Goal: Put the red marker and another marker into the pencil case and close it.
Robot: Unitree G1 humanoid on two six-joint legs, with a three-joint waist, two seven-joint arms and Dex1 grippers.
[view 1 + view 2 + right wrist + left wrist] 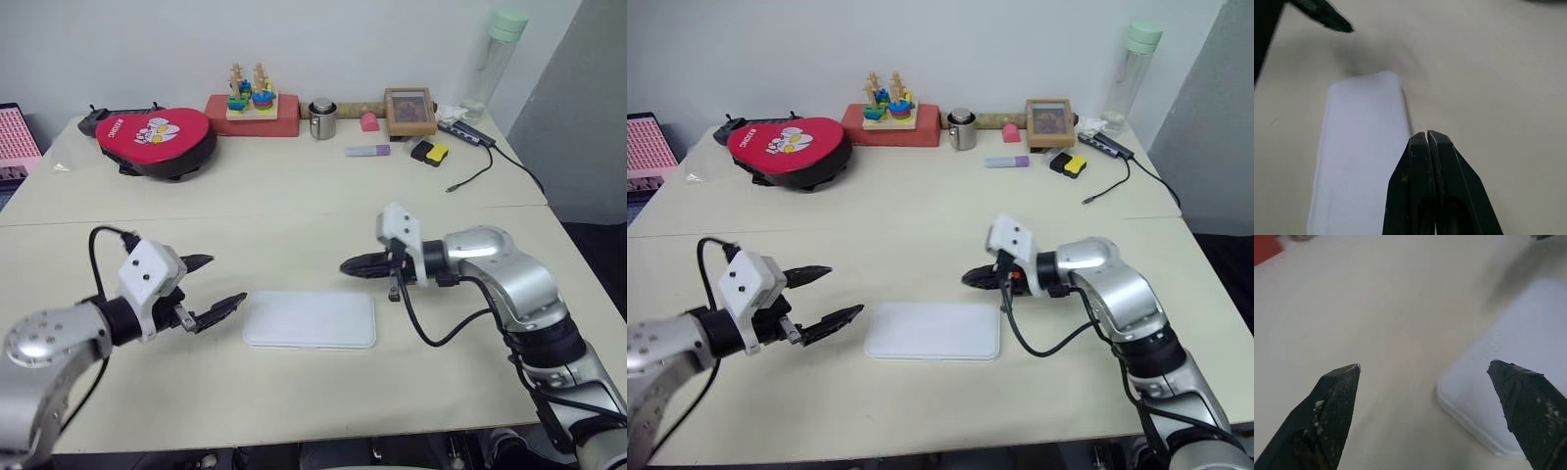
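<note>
Left eye view: flat white plastic pencil case point(310, 320), lid shut, on table between hands, long axis running hand to hand. Left hand point(206, 291) wide, empty, nearer. Right hand point(355, 265) pinched shut, empty, just above far corner.

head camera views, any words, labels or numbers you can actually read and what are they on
No text can be read for certain.
Red pad at the back left: white lettering along its left edge, too small to read, beside a cartoon print.
Framed picture: too small to tell whether it bears writing.
Pencil case: plain white lid, no label.
Tall bottle: no readable mark.
</note>
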